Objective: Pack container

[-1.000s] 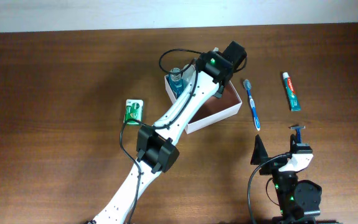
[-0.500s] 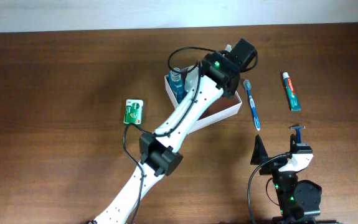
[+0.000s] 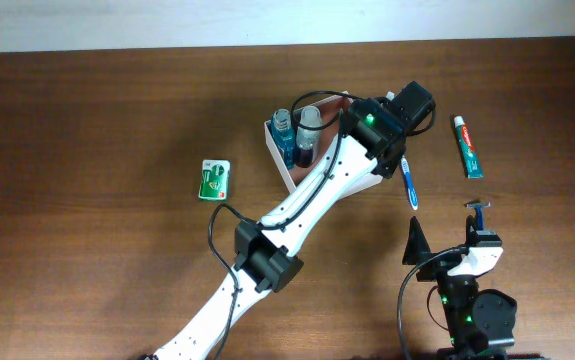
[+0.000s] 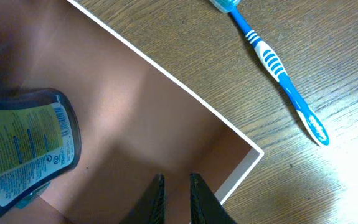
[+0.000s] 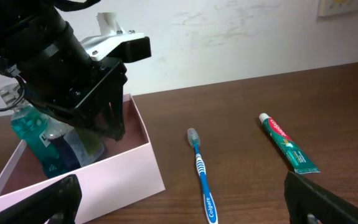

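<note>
reaching further right than before, hovering the left gripper [image 4: 175, 198], seemingly pressed together, over the container [image 4: 147, 124], judging it light, thin-walled, best pinched at the rim.

A dark brown wooden table [image 3: 87, 130] stands against a scuffed white wall [image 5: 228, 37].

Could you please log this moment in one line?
left gripper shut, over container | bottles in container | toothbrush, toothpaste outside | right gripper open
</note>
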Controlling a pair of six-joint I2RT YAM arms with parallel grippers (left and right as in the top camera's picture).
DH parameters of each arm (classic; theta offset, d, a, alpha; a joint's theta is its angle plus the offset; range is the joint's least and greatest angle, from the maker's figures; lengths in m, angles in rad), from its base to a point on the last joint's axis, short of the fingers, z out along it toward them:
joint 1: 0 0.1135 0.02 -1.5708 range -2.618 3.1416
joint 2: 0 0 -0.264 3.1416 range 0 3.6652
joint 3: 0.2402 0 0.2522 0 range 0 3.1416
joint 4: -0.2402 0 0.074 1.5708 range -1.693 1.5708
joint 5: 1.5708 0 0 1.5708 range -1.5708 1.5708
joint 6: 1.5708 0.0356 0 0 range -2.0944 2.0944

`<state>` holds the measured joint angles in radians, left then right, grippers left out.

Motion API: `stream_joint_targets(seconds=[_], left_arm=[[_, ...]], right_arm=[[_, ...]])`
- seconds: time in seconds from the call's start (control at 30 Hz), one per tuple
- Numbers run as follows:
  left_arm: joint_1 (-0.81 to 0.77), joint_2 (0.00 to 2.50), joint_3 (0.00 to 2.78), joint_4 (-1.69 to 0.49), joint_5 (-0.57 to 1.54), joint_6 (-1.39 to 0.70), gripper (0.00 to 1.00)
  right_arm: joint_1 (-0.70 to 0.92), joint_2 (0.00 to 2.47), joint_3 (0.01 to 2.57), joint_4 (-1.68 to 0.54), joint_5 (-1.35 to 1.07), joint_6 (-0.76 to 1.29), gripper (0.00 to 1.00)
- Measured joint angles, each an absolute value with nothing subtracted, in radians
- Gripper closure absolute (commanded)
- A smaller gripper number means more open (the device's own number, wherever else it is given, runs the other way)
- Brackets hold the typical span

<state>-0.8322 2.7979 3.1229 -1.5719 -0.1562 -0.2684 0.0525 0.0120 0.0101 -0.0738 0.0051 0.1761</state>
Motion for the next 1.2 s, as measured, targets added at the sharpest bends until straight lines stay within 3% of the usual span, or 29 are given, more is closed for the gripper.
stream_joint_targets(seconds=[0.27, 1.2], left_arm=[[-0.831, 2.798, 3.1, -1.572, -0.156, -0.261, 0.99], [-0.841, 2.81, 3.097, -1.617, -0.074, -0.226, 0.99]], right_arm=[[0.052, 0.012, 0.01, -0.074, 0.005, 0.176, 0.02], [0.052, 0.012, 0.01, -0.074, 0.006, 0.176, 0.02]])
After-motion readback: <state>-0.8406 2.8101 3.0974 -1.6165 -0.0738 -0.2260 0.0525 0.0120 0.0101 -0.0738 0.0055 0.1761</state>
